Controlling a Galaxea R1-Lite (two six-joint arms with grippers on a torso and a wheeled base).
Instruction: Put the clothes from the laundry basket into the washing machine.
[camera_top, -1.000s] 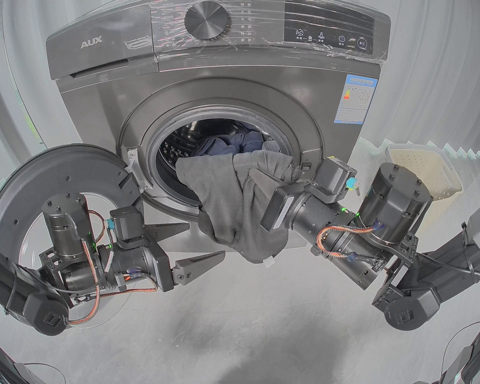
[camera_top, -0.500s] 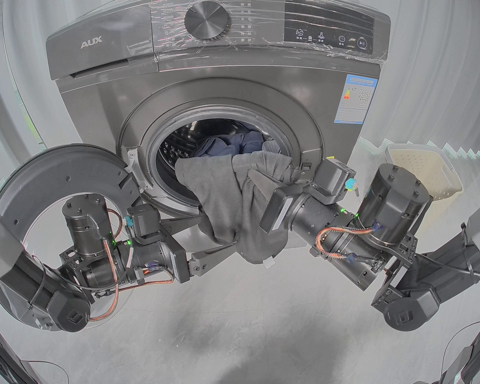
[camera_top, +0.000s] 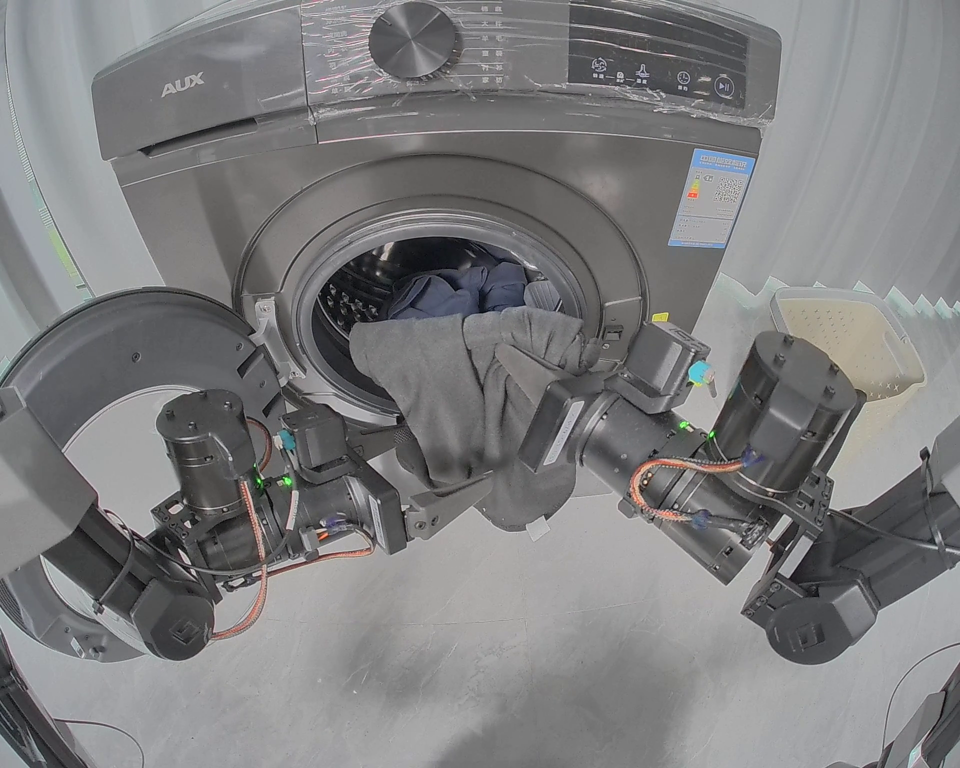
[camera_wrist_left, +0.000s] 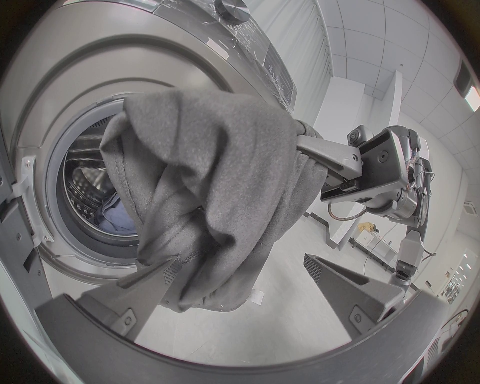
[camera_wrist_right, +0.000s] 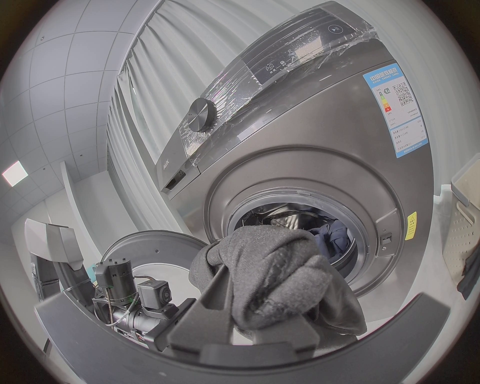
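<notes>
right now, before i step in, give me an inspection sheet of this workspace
surface: grey floor before the washing machine, whose door stands open to the left.
job's things: grey garment hangs out over the drum's lip; dark blue clothes lie inside; laundry basket stands right of the machine.
clutter: nothing seen.
end effectors: right end effector shut on the garment's upper right; left end effector open, fingers either side of its hanging part.
cables: braided cable looped at each wrist.
surroundings: pale curtain behind.

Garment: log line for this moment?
garment: hanging at washer mouth | right gripper: shut on garment | left gripper: open, straddling garment | blue clothes: in drum
</notes>
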